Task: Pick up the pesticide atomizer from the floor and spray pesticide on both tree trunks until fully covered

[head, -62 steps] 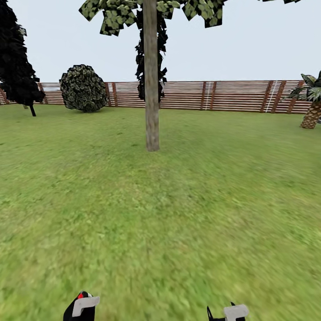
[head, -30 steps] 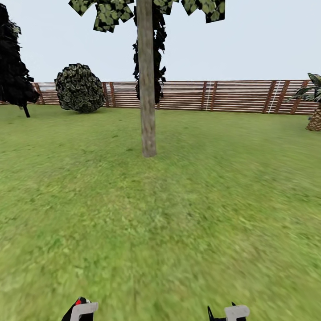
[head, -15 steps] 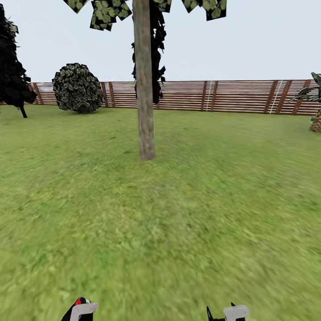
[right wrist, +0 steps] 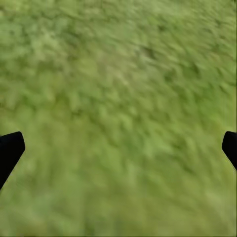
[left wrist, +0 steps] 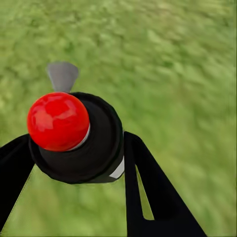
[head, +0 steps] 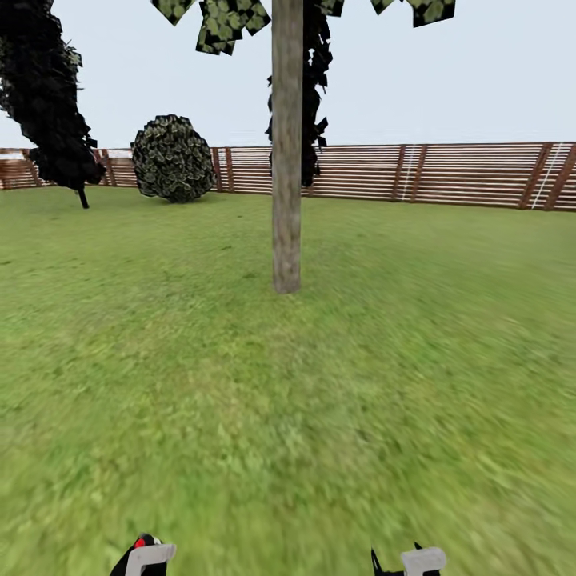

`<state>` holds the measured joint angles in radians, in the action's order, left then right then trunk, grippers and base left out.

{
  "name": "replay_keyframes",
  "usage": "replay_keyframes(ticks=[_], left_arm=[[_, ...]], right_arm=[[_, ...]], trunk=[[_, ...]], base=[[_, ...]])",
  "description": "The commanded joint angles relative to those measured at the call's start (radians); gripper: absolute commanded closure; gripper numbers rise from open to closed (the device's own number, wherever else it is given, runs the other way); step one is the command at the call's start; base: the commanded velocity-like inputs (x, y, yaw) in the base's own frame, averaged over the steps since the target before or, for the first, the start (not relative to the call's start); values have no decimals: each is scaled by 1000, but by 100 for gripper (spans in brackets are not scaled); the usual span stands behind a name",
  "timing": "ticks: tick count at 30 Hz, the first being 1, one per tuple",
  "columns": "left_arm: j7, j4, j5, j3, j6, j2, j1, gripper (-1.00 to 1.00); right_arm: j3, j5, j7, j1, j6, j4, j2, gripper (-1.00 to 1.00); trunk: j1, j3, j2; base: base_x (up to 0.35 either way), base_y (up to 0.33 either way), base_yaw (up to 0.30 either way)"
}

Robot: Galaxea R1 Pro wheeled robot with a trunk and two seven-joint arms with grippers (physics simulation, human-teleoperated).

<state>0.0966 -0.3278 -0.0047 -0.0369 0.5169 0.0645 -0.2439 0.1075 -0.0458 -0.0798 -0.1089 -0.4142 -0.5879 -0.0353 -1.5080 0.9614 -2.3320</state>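
A wide green lawn [head: 400, 360] stretches back to a brown slatted wooden fence [head: 464, 172] under a pale, even grey sky [head: 480, 72]. A round mottled bush [head: 172, 158] stands against the fence, with a near-black conifer [head: 48, 96] off to its left. The grass looks blurred nearby.

Your left pincer [left wrist: 74, 163] is clamped around the atomizer [left wrist: 74, 136], one finger on each side of it. Your right pincer [right wrist: 118, 148] hangs with its fingers spread wide, nothing between them, both arms low.
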Motion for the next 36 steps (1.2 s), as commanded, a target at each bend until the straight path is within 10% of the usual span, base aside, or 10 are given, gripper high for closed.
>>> replay_keyframes(ticks=[1, 36], left_arm=[[0, 0, 0, 0, 0, 0, 0, 100], [0, 0, 0, -1, 0, 1, 0, 100]], right_arm=[[0, 0, 0, 0, 0, 0, 0, -100], [4, -2, 2, 0, 0, 0, -2, -100]], trunk=[[0, 0, 0], [0, 0, 0]], base=[[339, -72, 277], [339, -72, 42]])
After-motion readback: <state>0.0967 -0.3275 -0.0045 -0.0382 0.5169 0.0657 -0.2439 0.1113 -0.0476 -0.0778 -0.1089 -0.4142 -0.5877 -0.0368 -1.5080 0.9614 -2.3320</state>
